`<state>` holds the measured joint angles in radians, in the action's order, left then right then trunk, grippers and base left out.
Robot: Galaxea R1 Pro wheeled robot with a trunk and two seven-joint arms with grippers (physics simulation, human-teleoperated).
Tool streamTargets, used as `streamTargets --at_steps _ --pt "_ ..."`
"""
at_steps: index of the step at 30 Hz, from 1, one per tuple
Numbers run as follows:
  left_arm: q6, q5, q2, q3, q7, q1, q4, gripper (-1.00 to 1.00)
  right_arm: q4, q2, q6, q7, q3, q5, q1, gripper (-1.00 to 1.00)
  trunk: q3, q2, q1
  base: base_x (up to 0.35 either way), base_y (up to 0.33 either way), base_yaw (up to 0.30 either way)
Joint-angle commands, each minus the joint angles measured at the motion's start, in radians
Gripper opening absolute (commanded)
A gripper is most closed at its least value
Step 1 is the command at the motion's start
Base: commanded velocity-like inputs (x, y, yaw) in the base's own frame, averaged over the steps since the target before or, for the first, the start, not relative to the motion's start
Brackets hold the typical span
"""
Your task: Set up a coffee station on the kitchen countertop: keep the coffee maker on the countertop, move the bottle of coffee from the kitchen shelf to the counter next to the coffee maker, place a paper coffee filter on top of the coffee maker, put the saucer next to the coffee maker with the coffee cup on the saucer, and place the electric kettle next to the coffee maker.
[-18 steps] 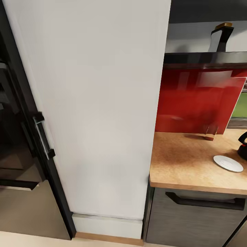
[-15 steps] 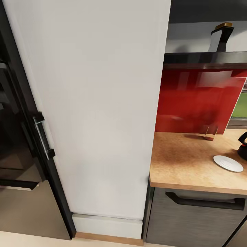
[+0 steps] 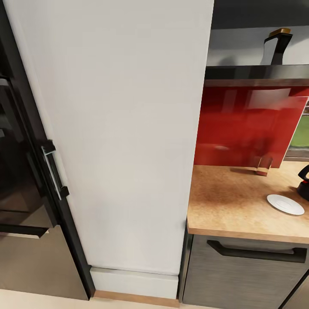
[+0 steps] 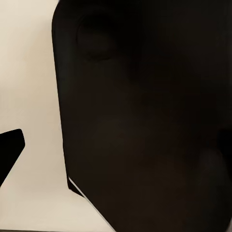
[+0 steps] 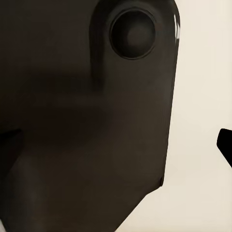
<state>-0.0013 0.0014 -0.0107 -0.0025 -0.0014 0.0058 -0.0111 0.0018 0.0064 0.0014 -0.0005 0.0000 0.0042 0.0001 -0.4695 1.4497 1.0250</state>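
While beside the electric kettle, saucer on kitchen countertop.

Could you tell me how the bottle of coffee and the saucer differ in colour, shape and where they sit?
The bottle of coffee is black with a tan cap; the saucer is white. The bottle stands tall and upright; the saucer lies flat and round. The bottle is up on the kitchen shelf; the saucer rests below on the kitchen countertop. Both sit toward the head view's right.
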Motion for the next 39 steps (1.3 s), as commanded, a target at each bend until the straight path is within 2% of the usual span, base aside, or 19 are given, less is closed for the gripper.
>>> streamTargets --at_steps 1,4,9,12,16,17,19,32,39 --pt "0.0 0.0 0.0 0.0 0.0 0.0 -0.001 1.0 0.0 0.0 0.0 0.0 0.0 0.0 0.0 1.0 0.0 0.0 0.0 0.0 0.0 0.0" --pt "0.0 0.0 0.0 0.0 0.0 0.0 -0.001 1.0 -0.001 -0.001 0.0 0.0 0.0 0.0 0.0 1.0 0.0 0.0 0.0 0.0 0.0 0.0" --pt "-0.016 0.001 -0.028 0.007 0.006 0.025 -0.029 1.0 -0.029 -0.029 -0.028 -0.001 -0.002 -0.005 -0.029 1.0 0.0 0.0 0.0 0.0 0.0 0.0" --pt "-0.032 0.0 -0.035 0.011 0.008 0.03 -0.046 1.0 -0.046 -0.045 -0.045 -0.001 -0.002 -0.006 -0.046 1.0 0.0 0.0 0.0 0.0 0.0 0.0" --pt "-0.055 -0.001 -0.037 0.012 0.01 0.033 -0.068 1.0 -0.069 -0.047 -0.067 -0.001 -0.001 -0.005 -0.069 1.0 0.0 0.0 0.0 0.0 0.0 0.0" --pt "-0.092 -0.001 -0.037 0.012 0.01 0.033 -0.272 1.0 -0.137 -0.047 -0.131 0.0 -0.001 -0.004 -0.092 1.0 0.0 0.0 0.0 0.0 0.0 0.0" --pt "-0.108 0.0 -0.034 0.013 0.01 0.033 -0.303 1.0 -0.156 -0.048 -0.135 0.0 -0.001 -0.003 -0.093 1.0 0.0 0.0 0.0 0.0 0.0 0.0" --pt "-0.126 0.003 -0.029 0.023 0.009 0.034 -0.343 1.0 -0.187 -0.049 -0.138 0.001 0.002 -0.003 -0.094 1.0 0.0 0.0 0.0 0.0 0.0 -0.006" --pt "-0.127 0.002 -0.028 0.025 0.005 0.034 -0.343 1.0 -0.186 -0.051 -0.137 0.003 0.002 -0.003 -0.091 1.0 0.0 0.0 0.0 0.0 0.0 -0.193"
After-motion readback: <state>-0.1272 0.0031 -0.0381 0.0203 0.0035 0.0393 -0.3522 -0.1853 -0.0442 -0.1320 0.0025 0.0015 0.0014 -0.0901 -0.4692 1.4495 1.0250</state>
